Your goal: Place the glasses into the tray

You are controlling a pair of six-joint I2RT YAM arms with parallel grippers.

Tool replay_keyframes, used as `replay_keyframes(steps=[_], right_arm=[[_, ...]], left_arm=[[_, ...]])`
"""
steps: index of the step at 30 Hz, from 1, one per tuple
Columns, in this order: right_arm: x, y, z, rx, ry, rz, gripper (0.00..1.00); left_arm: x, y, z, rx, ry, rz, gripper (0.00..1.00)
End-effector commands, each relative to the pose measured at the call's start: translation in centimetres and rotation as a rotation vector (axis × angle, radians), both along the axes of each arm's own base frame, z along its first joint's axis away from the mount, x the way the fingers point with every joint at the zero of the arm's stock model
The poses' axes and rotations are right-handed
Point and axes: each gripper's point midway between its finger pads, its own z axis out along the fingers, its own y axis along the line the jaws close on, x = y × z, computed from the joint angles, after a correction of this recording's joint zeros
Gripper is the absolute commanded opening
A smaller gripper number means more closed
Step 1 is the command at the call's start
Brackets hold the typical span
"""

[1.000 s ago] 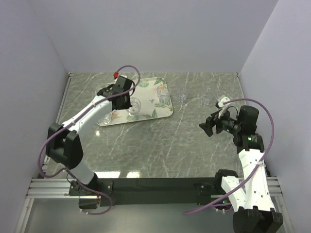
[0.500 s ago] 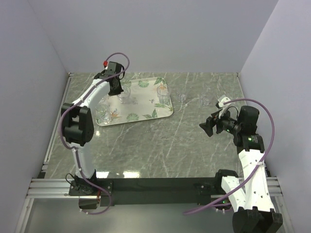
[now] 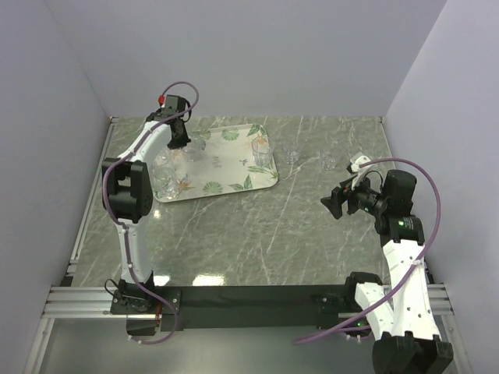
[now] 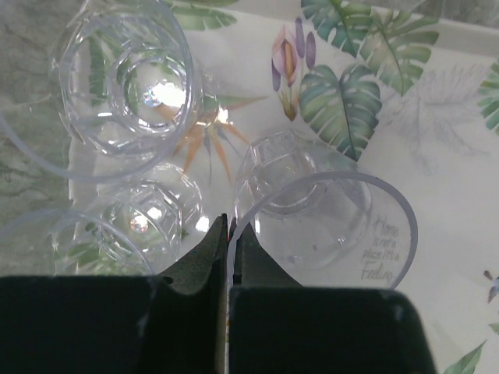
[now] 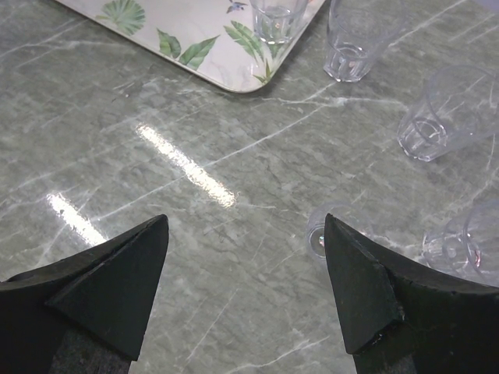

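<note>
The left gripper (image 4: pixel 228 226) hangs over the tray (image 3: pixel 226 167), jaws pressed together, holding a clear glass by its rim. The right gripper (image 5: pixel 245 224) stands wide, right of the tray.

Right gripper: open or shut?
Open. In the right wrist view the right gripper has its black jaws wide apart above the grey-green marble tabletop, gripping nothing.

Bright, even light falls from above, leaving only soft, faint shadows and a pale glare patch on the worktop (image 3: pixel 257 234) near the arm bases. The right wrist view shows two white glare streaks across the stone. In the left wrist view the glasses (image 4: pixel 129 82) glint with small highlights, the tray (image 4: pixel 437 156) print looks slightly soft, and the close fingers (image 4: pixel 204 257) are dark and blurred.
</note>
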Motion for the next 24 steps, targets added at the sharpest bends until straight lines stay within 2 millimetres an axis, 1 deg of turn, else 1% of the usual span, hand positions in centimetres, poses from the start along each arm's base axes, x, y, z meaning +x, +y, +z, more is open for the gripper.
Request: replay_keyframes(steps=[1,6,8,9,10,12,14,19,20,21,22,24], right_arm=[[0.4,-0.3,0.5,-0.009,-0.029,-0.008,0.87],[0.4,-0.4,0.5,-0.014,-0.030,-0.014,0.87],[0.4,-0.5,0.5,-0.016,-0.033,-0.017,0.87],[0.4,-0.5,0.5,-0.014,-0.033,-0.018,0.87],[0.4,-0.5,0.5,-0.014,-0.032,-0.019,0.87],[0.4,-0.5,0.5,-0.015,-0.033,-0.019,0.87],[0.4,-0.5,0.5,-0.013,-0.033,-0.016,0.87],[0.3,-0.6,0.5,-0.011,-0.033,-0.018,0.87],[0.3,-0.6,0.6,-0.012,-0.036,-0.018,0.87],[0.3,-0.6,0.5,-0.013,-0.036,-0.019,0.87],[0.3,-0.6,0.5,-0.012,-0.035,-0.020,0.87],[0.4,-0.7,0.6,-0.016,-0.041,-0.024,0.87]], left_arm=[[2.1,-0.2,1.6,-0.026,-0.059,-0.020,0.00],[2.7,-0.2,1.2,-0.043,-0.050,-0.030,0.03],[2.7,0.0,1.3,-0.051,-0.052,-0.028,0.09],[2.8,-0.1,1.4,-0.059,-0.054,-0.033,0.10],[2.8,-0.2,1.8,-0.066,-0.062,-0.034,0.14],[2.9,-0.3,2.2,-0.078,-0.069,-0.040,0.18],[2.9,-0.3,2.9,-0.086,-0.083,-0.044,0.21],[2.8,-0.5,4.8,-0.106,-0.111,-0.058,0.35],[2.7,-0.5,5.0,-0.110,-0.113,-0.061,0.36],[2.7,-0.6,5.5,-0.114,-0.120,-0.066,0.38],[2.5,-0.8,6.4,-0.123,-0.134,-0.073,0.41],[2.3,-0.9,7.3,-0.138,-0.151,-0.082,0.46]])
